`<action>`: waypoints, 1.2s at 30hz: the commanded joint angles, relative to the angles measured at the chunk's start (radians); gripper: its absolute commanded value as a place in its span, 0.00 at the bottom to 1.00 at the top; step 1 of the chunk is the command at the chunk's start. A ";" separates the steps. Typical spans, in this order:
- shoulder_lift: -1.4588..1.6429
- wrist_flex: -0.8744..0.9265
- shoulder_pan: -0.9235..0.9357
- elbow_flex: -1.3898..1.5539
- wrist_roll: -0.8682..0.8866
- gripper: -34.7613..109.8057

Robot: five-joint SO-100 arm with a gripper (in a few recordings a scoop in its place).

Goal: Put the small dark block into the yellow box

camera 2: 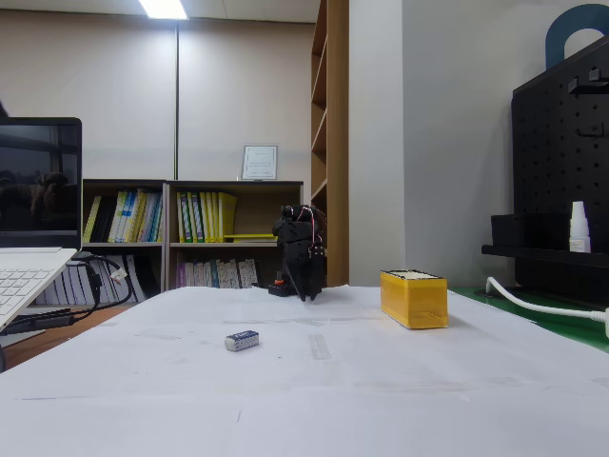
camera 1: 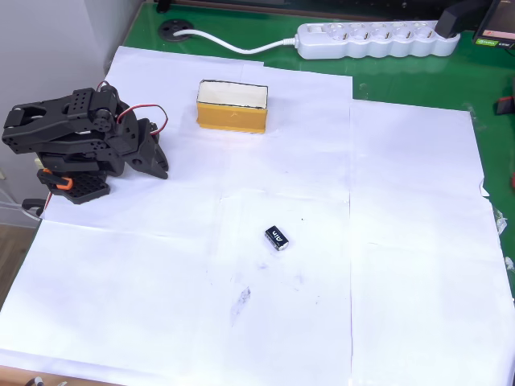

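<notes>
Small dark block [camera 1: 276, 237] lying flat on white paper [camera 1: 402, 281], well apart from yellow box [camera 1: 232, 106], down-right of it in overhead view. Looks light, stiff, smooth-sided; prob. best pinched across short sides, could skid on paper. Gripper [camera 1: 153, 161] folded at arm base, left of box, pointing down, holding nothing; open or closed: can't tell. Box open-topped, rim dark. Plenty of bare paper btwn block and box; power strip [camera 1: 374, 39] beyond box, out of the way.

The black arm [camera 1: 76, 141] sits folded low, its claw [camera 1: 157, 165] pointing down at the table, fingers together.
</notes>
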 commanded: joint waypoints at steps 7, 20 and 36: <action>-0.014 0.081 -0.014 0.014 -0.012 0.24; -0.014 0.081 -0.014 0.014 -0.012 0.24; -0.015 0.081 0.041 0.014 -0.040 0.24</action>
